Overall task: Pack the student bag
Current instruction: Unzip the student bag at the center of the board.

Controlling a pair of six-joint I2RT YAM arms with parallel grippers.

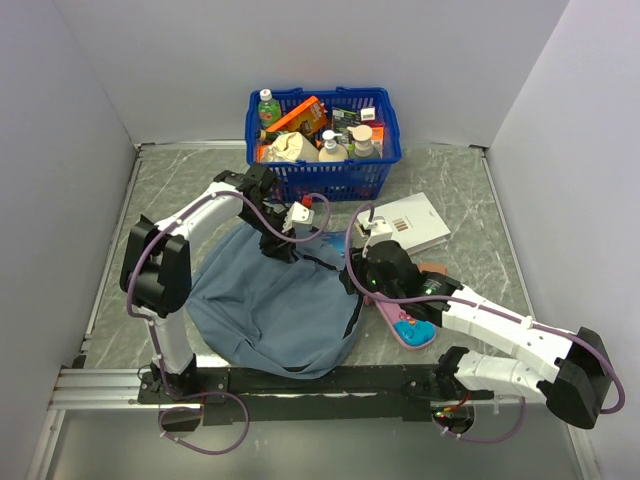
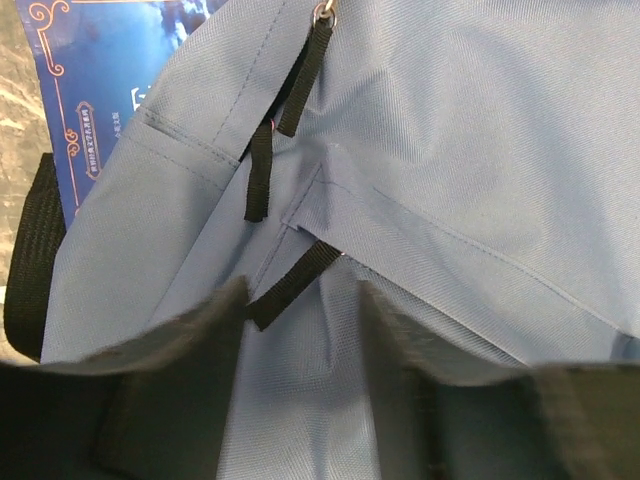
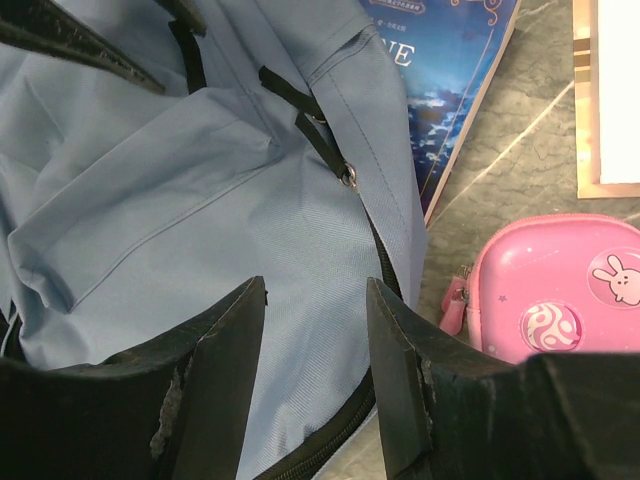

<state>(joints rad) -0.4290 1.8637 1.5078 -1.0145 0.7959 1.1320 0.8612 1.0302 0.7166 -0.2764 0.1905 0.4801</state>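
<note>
**While both pincers gape, the student bag (image 1: 270,310) lies slumped on the counter (image 1: 470,190)**

Where my bases are bolted at the near edge, the grey-blue bag spreads just beyond them, more toward my left side. On my right a pink pencil case (image 3: 560,290) with a rabbit sticker lies near the bag's edge, and a strip of bare counter shows between the two.

My right pincer (image 3: 315,300) is over that same edge with its fingers spread wide and nothing between them but the fabric beneath. I cannot tell whether the tips touch the cloth. The bag's dark zip (image 3: 330,440) runs just below them.

Farther on, my left pincer (image 2: 300,300) is over the bag's far end. It is spread too and grips nothing, with black webbing tabs (image 2: 258,175) just ahead of its fingers. A dark blue book (image 3: 455,90) with gilt ornament pokes out from under the bag there.

Beyond, to the right, lies a flat white box (image 1: 410,222). Against the back wall stands a blue plastic basket (image 1: 330,182) crowded with bottles and cartons.
</note>
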